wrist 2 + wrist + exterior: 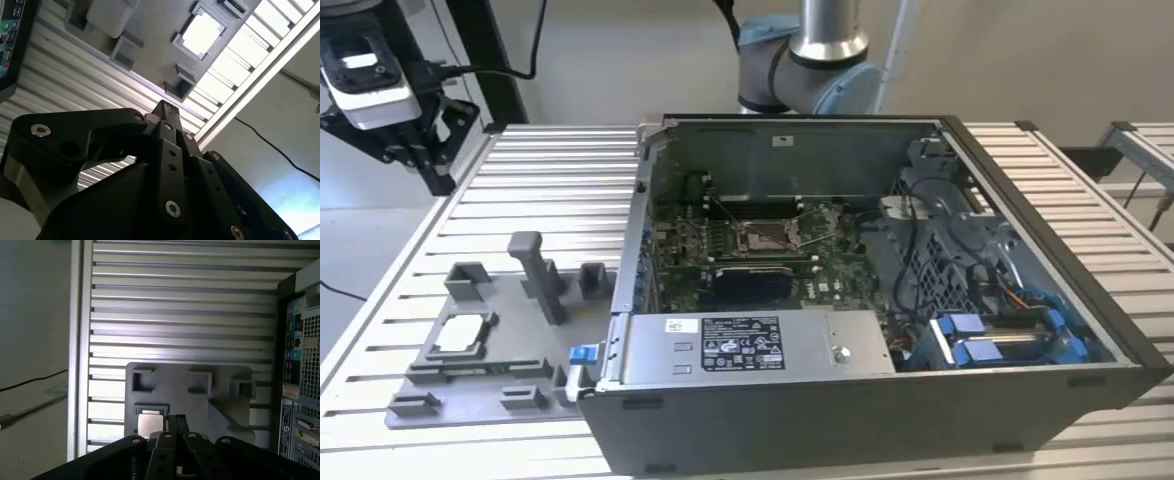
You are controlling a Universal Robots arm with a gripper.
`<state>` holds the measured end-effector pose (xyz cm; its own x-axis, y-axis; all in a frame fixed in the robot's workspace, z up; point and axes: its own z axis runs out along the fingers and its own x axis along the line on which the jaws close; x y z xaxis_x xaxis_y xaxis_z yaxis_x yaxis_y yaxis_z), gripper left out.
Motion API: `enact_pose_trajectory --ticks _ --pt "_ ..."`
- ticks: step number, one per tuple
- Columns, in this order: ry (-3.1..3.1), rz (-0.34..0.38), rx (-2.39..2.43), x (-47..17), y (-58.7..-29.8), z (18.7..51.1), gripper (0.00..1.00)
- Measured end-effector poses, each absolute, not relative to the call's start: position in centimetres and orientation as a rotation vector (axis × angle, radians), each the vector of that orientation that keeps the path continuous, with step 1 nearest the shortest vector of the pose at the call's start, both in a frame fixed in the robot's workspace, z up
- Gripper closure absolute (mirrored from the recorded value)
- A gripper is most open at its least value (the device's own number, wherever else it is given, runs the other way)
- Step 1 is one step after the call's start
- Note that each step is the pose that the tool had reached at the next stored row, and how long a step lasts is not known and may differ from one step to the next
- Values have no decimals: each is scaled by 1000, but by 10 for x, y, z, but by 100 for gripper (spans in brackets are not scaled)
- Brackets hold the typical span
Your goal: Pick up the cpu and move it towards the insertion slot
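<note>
My gripper (175,418), fingers closed on nothing, hangs well clear of the cpu (150,423) lying in its grey fixture (192,407), so descending like this I'd probably jab its lid instead of straddling it.

You've got a silver table (534,200), ribbed with parallel slats from edge to edge. The fixture plate (454,395), by the table's edge at the exterior view's left, is flat mid-grey. The cpu (460,335) on it is silvery-white with a darker rim. The computer case (854,425) is dark grey outside and paler grey inside. Circuit board (670,250): green. Insertion slot (765,237): tan-grey centre, silver frame. Power supply box (841,335): silver, with a white-and-black label. Latches (987,348): bright blue. The gripper (165,106) is black with silver screw heads. Arm (834,45): silver tube, pale blue cap.
</note>
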<state>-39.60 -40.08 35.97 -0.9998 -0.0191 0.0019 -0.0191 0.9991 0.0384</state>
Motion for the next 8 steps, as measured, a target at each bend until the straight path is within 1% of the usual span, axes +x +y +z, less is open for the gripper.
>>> enact_pose_trajectory --ticks 8 --pt "-3139 -60 30 -409 -418 359 100"
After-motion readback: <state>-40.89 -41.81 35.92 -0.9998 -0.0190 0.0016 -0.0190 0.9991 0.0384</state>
